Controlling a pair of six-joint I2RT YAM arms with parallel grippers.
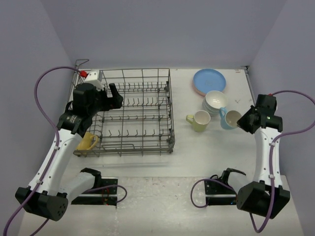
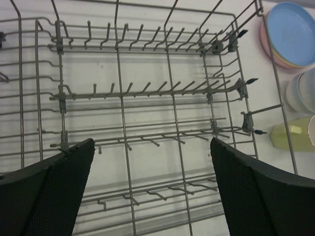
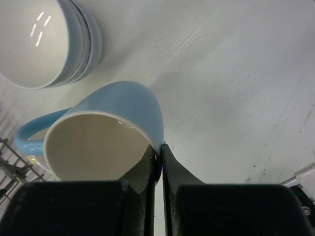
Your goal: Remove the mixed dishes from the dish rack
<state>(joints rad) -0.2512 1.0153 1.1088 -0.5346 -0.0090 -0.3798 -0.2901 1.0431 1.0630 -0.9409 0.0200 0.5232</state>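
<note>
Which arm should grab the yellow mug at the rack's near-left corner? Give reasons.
Left. The left gripper hangs open over the dish rack, the yellow mug under that arm. The right gripper is shut at the light blue mug, across the table.

Tine rows (image 2: 162, 87) obstruct the dish rack (image 1: 171, 110); gap beside pale yellow-green mug (image 1: 201, 121) passable.

A white table (image 1: 162, 196) fills the scene, its near part speckled, its far part smooth, with a straight seam (image 1: 162, 177) running across between them. Pale lavender walls (image 1: 162, 29) rise from the table's left, far and right edges. On the left arm's wrist sits a small white box (image 1: 94, 76) with a red plug (image 1: 83, 74) on its left side. At the table's far right corner, a short metal fitting (image 1: 245, 71) lies against the wall
</note>
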